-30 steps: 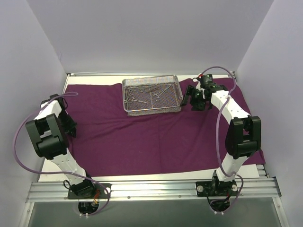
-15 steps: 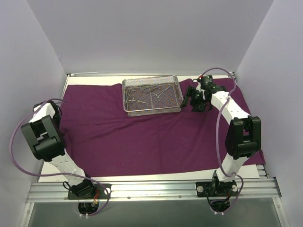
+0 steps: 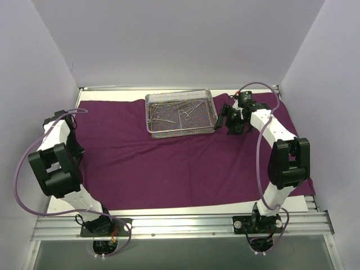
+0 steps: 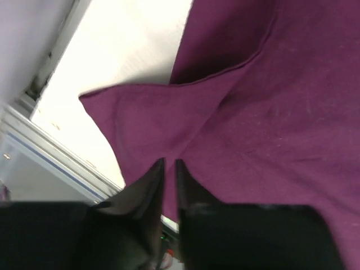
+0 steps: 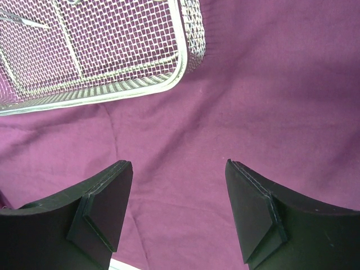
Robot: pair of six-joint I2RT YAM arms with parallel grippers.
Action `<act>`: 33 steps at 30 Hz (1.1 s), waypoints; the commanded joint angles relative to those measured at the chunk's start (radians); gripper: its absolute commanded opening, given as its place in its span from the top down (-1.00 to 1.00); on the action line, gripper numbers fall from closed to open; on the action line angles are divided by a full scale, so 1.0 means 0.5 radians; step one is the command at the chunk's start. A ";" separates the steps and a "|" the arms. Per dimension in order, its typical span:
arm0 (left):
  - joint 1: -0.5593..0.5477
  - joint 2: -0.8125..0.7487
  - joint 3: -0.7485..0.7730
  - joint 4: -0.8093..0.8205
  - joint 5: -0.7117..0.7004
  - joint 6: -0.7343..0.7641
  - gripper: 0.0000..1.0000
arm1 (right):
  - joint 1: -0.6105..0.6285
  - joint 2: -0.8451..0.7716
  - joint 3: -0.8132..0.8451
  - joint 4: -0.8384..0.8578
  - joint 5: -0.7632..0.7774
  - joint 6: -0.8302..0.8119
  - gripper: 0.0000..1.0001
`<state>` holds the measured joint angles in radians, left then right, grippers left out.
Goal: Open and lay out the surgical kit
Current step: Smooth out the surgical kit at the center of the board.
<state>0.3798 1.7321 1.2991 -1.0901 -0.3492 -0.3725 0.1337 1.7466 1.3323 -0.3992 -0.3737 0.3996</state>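
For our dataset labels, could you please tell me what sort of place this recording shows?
Most likely a lab test cell for robot manipulation, not an operating room: plain white enclosure walls, two robot arms bolted to a metal rail, and a purple cloth carrying a wire-mesh tray of instruments.

left jaws barely parted, right jaws wide

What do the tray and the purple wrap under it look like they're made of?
Tray: silvery wire mesh, likely steel, judging by the open grid and shiny rim. Wrap: matte purple cloth, probably woven; it creases and folds softly.
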 commanded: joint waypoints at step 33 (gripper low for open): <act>-0.051 0.607 0.424 0.247 0.315 0.484 -0.37 | 0.015 -0.072 -0.008 -0.036 -0.011 -0.014 -0.36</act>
<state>0.3603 2.0312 1.5074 -0.9802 -0.2321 -0.1276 0.1337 1.7466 1.3231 -0.4004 -0.3748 0.3988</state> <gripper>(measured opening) 0.727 0.677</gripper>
